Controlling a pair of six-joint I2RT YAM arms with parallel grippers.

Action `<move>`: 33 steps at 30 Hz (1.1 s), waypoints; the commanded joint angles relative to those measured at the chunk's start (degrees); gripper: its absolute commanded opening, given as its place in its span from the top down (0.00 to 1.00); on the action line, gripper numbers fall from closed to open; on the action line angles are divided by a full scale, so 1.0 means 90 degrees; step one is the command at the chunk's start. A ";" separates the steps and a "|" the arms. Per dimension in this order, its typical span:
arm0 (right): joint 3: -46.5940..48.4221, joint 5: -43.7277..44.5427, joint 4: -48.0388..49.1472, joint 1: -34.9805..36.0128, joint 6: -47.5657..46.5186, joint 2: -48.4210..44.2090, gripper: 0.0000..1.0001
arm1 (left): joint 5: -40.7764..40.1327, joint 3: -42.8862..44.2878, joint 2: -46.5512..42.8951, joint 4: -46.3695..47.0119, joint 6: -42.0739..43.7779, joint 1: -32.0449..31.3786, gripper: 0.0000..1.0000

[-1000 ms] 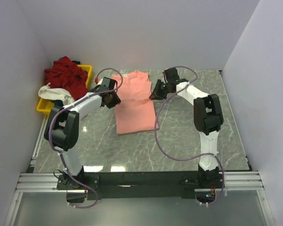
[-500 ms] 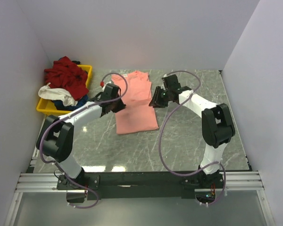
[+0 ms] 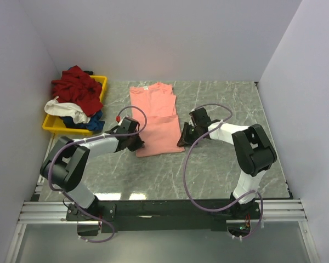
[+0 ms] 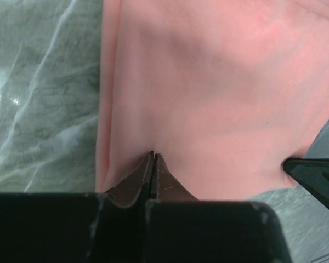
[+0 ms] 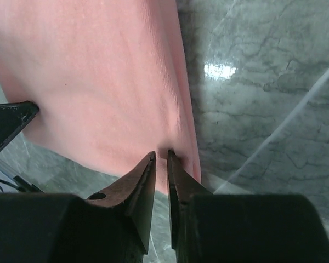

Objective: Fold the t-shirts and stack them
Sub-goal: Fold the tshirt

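Both arms have come down from the middle of the pink shirt (image 3: 153, 115) to its near hem. The shirt lies flat mid-table (image 3: 225, 104), sleeves folded in. My left gripper (image 3: 138, 145), spread a second ago, is now pressed together on the near-left corner, with cloth lying smooth at its tips. My right gripper (image 3: 181, 141) sits at the near-right corner, jaws a sliver apart; whether it has caught cloth I cannot tell. I read this as smoothing before the pickup for folding hem to collar. The other shirts (image 3: 75, 94) wait heaped in the tray (image 3: 102, 82).
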 commanded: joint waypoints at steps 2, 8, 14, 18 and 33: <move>-0.0219 0.0286 0.0019 -0.0061 -0.0103 -0.0520 0.78 | -0.0009 -0.0142 -0.0412 0.0098 -0.0002 -0.0006 0.99; -0.0424 0.0364 -0.0128 -0.0071 -0.0142 -0.1155 0.78 | -0.0049 -0.0288 -0.1105 -0.0166 0.0076 -0.0006 0.85; -0.0726 0.0403 -0.0079 -0.0041 -0.0201 -0.1245 0.78 | 0.0293 -0.0845 -0.1584 0.0126 -0.0177 -0.0006 0.80; -0.0892 0.0442 0.0048 -0.0022 -0.0220 -0.1020 0.78 | 0.0293 -0.1196 -0.1644 0.0254 -0.0256 -0.0006 0.79; -0.1517 0.0706 0.0233 -0.0041 -0.0133 -0.1556 0.68 | -0.0027 -0.1880 -0.2569 -0.0165 -0.0432 0.0004 0.66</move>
